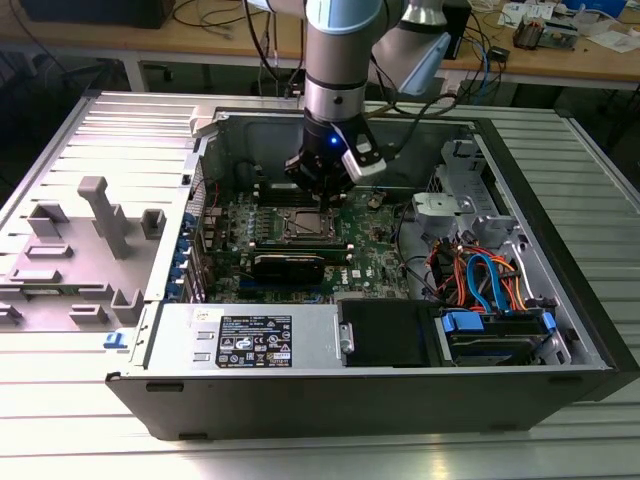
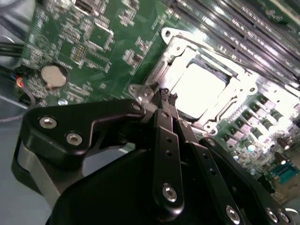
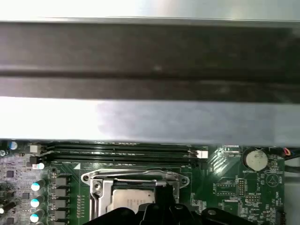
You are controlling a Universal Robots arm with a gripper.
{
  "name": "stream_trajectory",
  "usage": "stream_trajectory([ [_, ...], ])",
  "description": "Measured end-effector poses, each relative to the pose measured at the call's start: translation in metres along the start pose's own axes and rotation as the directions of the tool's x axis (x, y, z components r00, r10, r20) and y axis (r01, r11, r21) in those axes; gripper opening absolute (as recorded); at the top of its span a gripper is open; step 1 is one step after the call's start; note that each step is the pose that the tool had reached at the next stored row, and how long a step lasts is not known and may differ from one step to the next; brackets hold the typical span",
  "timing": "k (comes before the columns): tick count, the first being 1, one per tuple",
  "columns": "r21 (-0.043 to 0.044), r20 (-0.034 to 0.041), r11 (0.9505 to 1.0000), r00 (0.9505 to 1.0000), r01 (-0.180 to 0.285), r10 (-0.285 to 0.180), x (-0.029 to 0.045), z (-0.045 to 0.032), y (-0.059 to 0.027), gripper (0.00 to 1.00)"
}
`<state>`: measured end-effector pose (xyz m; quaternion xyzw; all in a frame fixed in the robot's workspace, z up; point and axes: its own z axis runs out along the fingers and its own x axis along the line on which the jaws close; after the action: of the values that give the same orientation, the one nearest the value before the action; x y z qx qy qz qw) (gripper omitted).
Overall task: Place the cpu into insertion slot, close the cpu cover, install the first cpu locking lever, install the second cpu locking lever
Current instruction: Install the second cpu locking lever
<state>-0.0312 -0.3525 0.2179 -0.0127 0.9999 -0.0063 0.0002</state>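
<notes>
**Stock check: my pincer over the CPU socket**

1. Flat square silver-grey cpu, sits inside the square black-rimmed insertion slot on the green motherboard. Metal top glares bright in the second wrist view; also seen in the first wrist view, cpu.
2. Thin silver metal cpu cover, frame w/ big square window, lies down flat around the chip; its rim frames the cpu on all visible sides. Same frame in the first wrist view.
3. My black two-finger pincer, fingers drawn together to a narrow tip, nothing seen held between them. Tip sits at the corner of the socket surround, just beside the cover's edge; whether it touches the metal, can't tell. In the exterior view my pincer hangs directly above the socket.
4. Long black memory slots, parallel rows just beside the socket.
5. Round silver coin battery, on the board, well apart from the socket.
6. Open grey metal computer case, lying on its side on a ribbed metal table; board at its middle.
7. Bundle of orange and blue cables, toward the exterior view's right, inside the case.
</notes>
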Motion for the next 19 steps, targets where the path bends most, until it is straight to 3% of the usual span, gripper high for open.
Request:
stream_trajectory([
  [1,-0.0001,-0.0001,1.0,1.0,0.0,0.0,-0.0016,0.0001,-0.0003,0.11],
  [2,-0.0001,-0.0001,1.0,1.0,0.0,0.0,-0.0016,-0.0056,-0.0039,0.11],
  [15,-0.0007,-0.0002,1.0,1.0,-0.004,0.004,-0.0008,-0.0051,-0.0335,0.11],
  [19,-0.0006,-0.0016,1.0,1.0,-0.008,0.008,-0.0006,-0.0075,-0.0383,0.11],
])
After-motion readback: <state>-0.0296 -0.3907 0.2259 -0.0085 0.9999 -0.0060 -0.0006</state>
